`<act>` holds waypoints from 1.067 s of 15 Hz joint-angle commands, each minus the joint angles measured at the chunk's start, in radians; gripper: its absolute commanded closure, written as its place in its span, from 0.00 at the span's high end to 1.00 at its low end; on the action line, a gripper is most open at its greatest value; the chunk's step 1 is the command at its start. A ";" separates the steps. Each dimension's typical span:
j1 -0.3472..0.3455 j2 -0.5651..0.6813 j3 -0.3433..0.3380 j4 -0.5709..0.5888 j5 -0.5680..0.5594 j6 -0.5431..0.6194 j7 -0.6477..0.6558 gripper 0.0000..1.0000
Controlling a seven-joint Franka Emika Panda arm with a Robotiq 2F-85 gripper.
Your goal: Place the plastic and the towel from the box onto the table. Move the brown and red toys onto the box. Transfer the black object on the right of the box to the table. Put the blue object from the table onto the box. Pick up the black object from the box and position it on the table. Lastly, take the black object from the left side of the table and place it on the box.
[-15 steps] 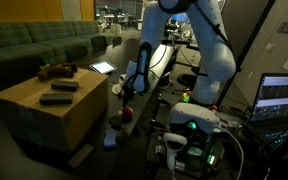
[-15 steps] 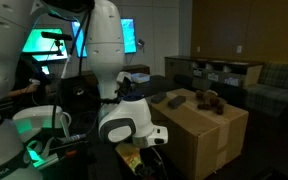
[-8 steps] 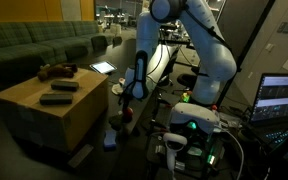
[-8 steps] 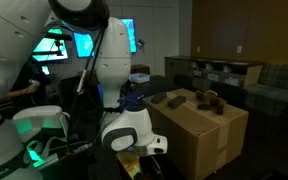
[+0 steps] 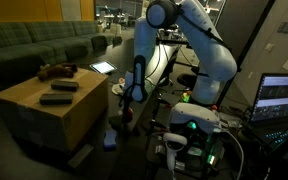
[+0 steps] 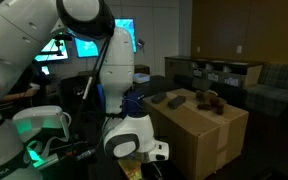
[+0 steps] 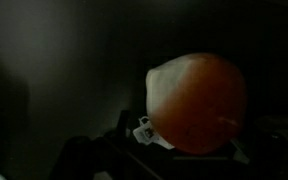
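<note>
White arm (image 5: pixel 206 45) in a high arch, forearm (image 5: pixel 138 62) vertical, hand (image 5: pixel 126 105) low, jaws indistinct.

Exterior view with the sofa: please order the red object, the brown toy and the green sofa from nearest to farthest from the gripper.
1. Red object, just below the gripper, beside the box.
2. Brown toy, on the box's far corner.
3. Green sofa, behind the box.

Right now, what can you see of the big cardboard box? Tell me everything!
The cardboard box is big, tan and looks like plain cardboard. It stands upright with a flat top, beside the robot arm. On top rest a brown toy, a black object beside it, and a second black object nearer the front edge. Its lower side is in shadow.
</note>
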 commanded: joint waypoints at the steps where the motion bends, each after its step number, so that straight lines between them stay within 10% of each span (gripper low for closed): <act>1: 0.009 0.055 -0.015 0.049 -0.016 0.013 0.024 1.00; 4: -0.001 0.075 -0.011 0.074 -0.021 0.008 0.023 0.99; 5: 0.000 0.081 -0.014 0.082 -0.022 0.005 0.022 0.75; 16: -0.066 -0.004 0.019 0.079 -0.069 -0.140 0.001 0.04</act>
